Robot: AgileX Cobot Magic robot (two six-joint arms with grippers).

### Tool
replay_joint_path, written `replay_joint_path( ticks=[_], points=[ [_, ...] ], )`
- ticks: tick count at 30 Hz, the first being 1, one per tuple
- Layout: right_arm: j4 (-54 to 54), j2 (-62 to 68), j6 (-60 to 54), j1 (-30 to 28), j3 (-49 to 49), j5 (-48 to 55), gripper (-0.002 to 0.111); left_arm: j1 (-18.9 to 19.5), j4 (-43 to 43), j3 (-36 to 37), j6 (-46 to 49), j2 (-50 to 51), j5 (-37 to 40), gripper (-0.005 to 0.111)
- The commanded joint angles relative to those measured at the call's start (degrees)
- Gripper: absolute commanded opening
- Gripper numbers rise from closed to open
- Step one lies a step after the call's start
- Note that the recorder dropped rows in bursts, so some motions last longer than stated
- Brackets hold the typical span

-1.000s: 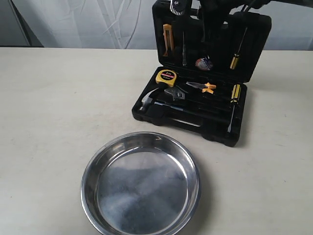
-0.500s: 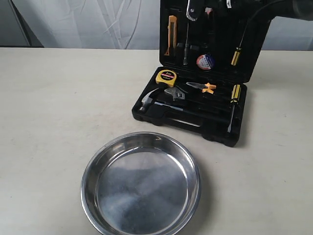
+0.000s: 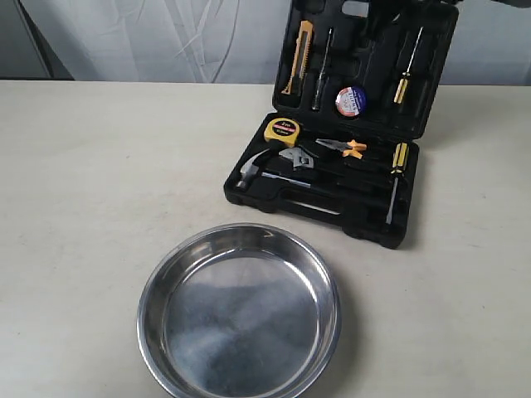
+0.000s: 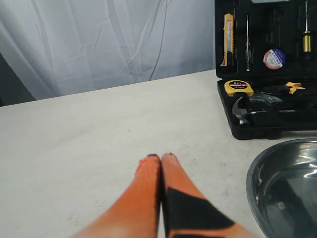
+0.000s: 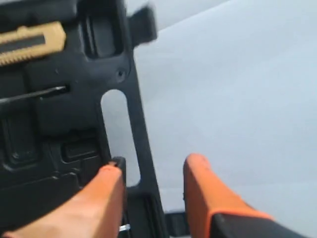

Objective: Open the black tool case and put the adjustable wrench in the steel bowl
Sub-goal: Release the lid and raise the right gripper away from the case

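Note:
The black tool case (image 3: 332, 211) lies open on the table, its lid (image 3: 365, 66) standing almost upright. In the tray, the adjustable wrench (image 3: 299, 157) (image 4: 265, 97) rests between the hammer and the pliers, its silver head beside the tape measure. The steel bowl (image 3: 241, 323) (image 4: 287, 183) stands empty in front of the case. My right gripper (image 5: 153, 166) is open at the lid's top edge, its fingers either side of the handle bar (image 5: 143, 148). My left gripper (image 4: 161, 156) is shut and empty, well above the table left of the bowl.
The tray also holds a claw hammer (image 3: 253, 170), yellow tape measure (image 3: 282, 130), orange-handled pliers (image 3: 344, 148) and a screwdriver (image 3: 397, 170). The lid carries a utility knife (image 3: 297, 58), tape roll (image 3: 351, 101) and another screwdriver (image 3: 404, 79). A white curtain hangs behind.
The lid has swung further up and back, showing more of its inside. The right gripper has moved with it.

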Motion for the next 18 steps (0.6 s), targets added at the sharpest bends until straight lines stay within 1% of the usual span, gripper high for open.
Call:
replay_joint_path(
  ticks=[1, 3, 5, 6, 7, 9, 12, 16, 18],
  points=[
    [8.3, -1.0, 4.2, 0.0, -3.2, 6.6, 0.038, -0.4, 0.0, 0.3, 0.0, -0.2, -0.4, 0.0],
    [12.4, -1.1, 4.2, 0.2, -3.3, 10.5, 0.038, -0.4, 0.0, 0.3, 0.0, -0.2, -0.4, 0.0],
    [15.2, -1.1, 3.8, 0.6, -3.3, 15.1, 0.033, -0.4, 0.0, 0.3, 0.0, -0.2, -0.4, 0.0],
    [17.0, -1.1, 3.1, 1.1, -3.3, 17.9, 0.027, -0.4, 0.0, 0.3, 0.0, -0.2, -0.4, 0.0],
    [19.3, -1.1, 1.9, 1.4, -3.3, 20.5, 0.019, -0.4, 0.0, 0.3, 0.0, -0.2, -0.4, 0.0],
    [26.2, -1.1, -3.0, 2.1, -3.3, 25.3, -0.001, -0.4, 0.0, 0.3, 0.0, -0.2, -0.4, 0.0],
    [35.0, -1.1, -11.3, 3.2, -3.3, 32.0, 0.0, -0.4, 0.0, 0.3, 0.0, -0.2, -0.4, 0.0],
    [43.5, -1.1, -16.6, 4.2, -3.3, 36.0, -0.001, -0.4, 0.0, 0.3, 0.0, -0.2, -0.4, 0.0],
    [45.3, -1.0, -18.1, 4.4, -3.3, 38.3, -0.001, -0.4, 0.0, 0.3, 0.0, -0.2, -0.4, 0.0]
  ],
)
